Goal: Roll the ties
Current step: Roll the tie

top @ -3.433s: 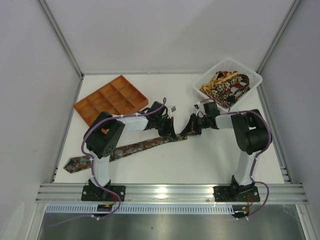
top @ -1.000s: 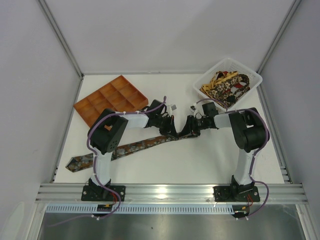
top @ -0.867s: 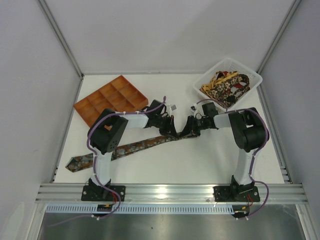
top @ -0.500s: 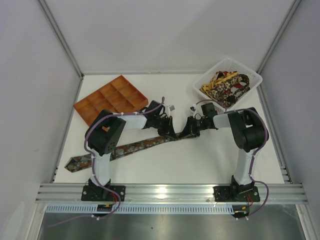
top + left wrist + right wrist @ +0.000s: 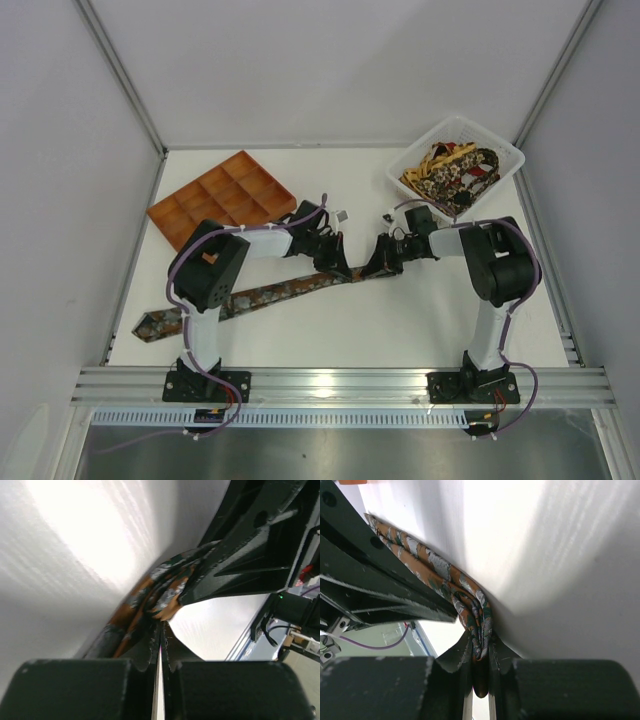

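One tie (image 5: pixel 260 297), brown and rust-orange, lies diagonally on the white table, its wide pointed end at the near left. Its narrow end lies between my two grippers at mid-table. My right gripper (image 5: pixel 372 268) is shut on the folded narrow end, and bunched fabric (image 5: pixel 479 611) shows between its fingers (image 5: pixel 480 640). My left gripper (image 5: pixel 338 265) is shut with only a thin slit between its fingers (image 5: pixel 161 624). Its tips touch the tie (image 5: pixel 160 587) right beside the right gripper's black fingers (image 5: pixel 250 555). More ties (image 5: pixel 450 170) lie piled in the white basket.
The white basket (image 5: pixel 510 158) stands at the far right corner. An orange compartment tray (image 5: pixel 222 196) sits at the far left, just behind the left arm. Metal rails border the table on both sides and at the near edge.
Since 3.4 s ago the two grippers have stayed close together at the tie's narrow end, which is now gathered up. Over the last second they shifted only slightly.
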You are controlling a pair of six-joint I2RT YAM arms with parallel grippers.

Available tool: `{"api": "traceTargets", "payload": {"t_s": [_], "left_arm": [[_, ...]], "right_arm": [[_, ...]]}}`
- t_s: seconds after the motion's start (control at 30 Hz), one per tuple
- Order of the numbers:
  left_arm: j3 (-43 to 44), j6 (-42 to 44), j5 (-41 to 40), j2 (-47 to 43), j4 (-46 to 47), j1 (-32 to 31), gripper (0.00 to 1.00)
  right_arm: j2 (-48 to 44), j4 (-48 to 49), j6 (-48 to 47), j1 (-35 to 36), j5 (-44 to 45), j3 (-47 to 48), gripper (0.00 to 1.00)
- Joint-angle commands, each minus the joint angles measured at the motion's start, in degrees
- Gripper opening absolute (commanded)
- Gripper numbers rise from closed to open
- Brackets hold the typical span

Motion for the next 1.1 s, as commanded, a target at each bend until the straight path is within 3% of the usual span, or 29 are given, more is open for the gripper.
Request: {"api": "traceTargets", "payload": {"t_s": [0.0,0.57,1.07], "left_arm": [[0.52,0.52,-2.85,-3.31,-1.57,1.54,0.05],[-0.28,-3.96,1.28,-5.16,4.15,1.28,0.07],[0.69,-5.37,2.78,1.42,6.79,0.14,0.06]], "right_arm": [[-1.75,-3.96,-2.88,-0.95,4.64,-1.68,0.00],[-1.66,-3.44,-2.71,-0.87,4.29,-2.21,0.00],[-1.84,-3.35,-2.44,-0.69,3.94,-1.59,0.00]]}}
